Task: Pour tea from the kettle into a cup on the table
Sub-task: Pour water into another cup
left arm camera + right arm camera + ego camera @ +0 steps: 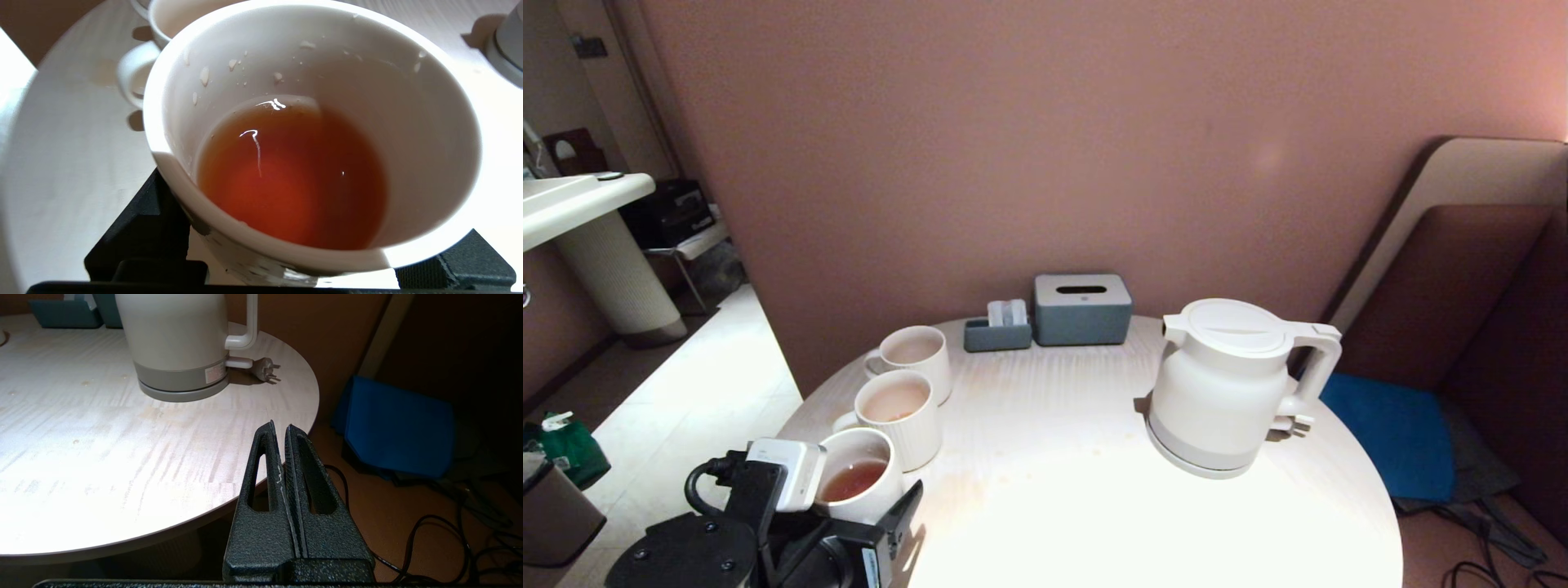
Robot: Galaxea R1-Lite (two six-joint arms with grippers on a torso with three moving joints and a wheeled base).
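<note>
My left claw (862, 498) pinches the cup (858, 483) of tea (292, 179) at the desk's (1094, 523) seven-o'clock edge; right claw (281, 430), pressed together, hangs off its rim.

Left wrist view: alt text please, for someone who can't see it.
White cup about a third full of reddish-brown tea, held between the black fingers of the left gripper over the pale table. Droplets cling to its inner wall; a mug stands behind.
</note>
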